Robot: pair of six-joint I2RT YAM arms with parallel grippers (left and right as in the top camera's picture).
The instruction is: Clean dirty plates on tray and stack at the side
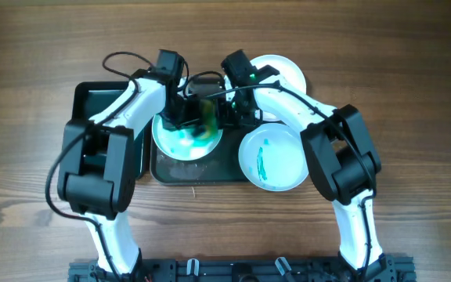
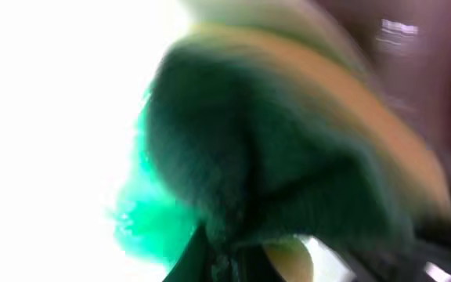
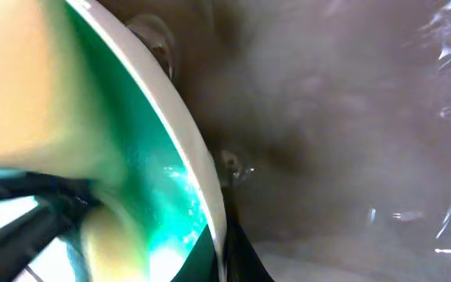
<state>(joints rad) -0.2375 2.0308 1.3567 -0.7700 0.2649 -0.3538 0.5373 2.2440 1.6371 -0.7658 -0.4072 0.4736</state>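
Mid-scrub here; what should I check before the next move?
1. Sponge in left claw: ok, held.
2. Sponge on smeared plate: ok, touching.
3. Right claw gripping that plate's rim: cannot tell; the rim is right at it.
4. Smeared plate clean: not ok, green covers it.
5. Second plate: not ok, green streak.
6. Clean plate at the side for stacking: ok.

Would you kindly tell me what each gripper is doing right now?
Left gripper: closed on green-and-yellow sponge.
Right gripper: seemingly closed on green-smeared white plate.
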